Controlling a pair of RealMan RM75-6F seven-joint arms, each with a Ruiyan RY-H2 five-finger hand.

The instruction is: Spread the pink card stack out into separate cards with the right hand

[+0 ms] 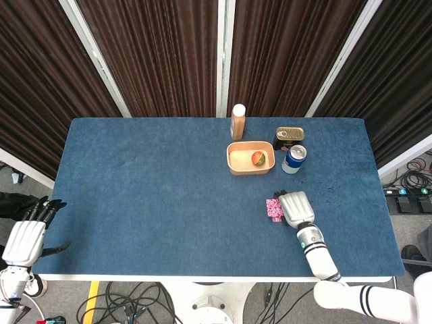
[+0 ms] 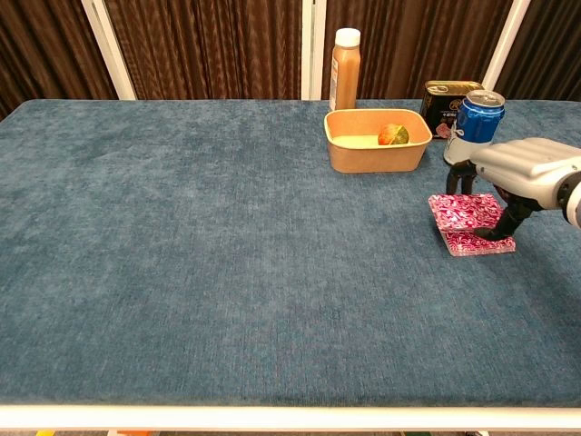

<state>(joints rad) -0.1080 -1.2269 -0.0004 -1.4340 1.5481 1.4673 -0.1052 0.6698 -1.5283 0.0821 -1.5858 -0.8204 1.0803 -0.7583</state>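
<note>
Pink card stack (image 2: pixel 468 223) — located on the blue table (image 2: pixel 200 245) toward its right side, at about 5 o'clock from the tan bowl (image 2: pixel 377 151); the cards are seen fanned slightly, their edges offset rather than square. Right hand (image 2: pixel 522 174) — positioned over the stack's right part, dark fingertips (image 2: pixel 495 233) gripping the upper cards by their edges, fingers curved downward; the upper cards are being lifted off the lower ones. In the head view the same hand (image 1: pixel 295 208) is seen covering the right edge of the stack (image 1: pixel 273 210). Left hand (image 1: pixel 25 237) — held off the table's near-left corner, fingers extended and apart, nothing held. Bowl contents: 1 small orange-green fruit (image 2: pixel 392 134). At 12 o'clock from the bowl, 1 capped bottle (image 2: pixel 345 68); at 3 o'clock, 1 blue can (image 2: pixel 475 125) and, just behind it, 1 dark tin (image 2: pixel 444 102).
</note>
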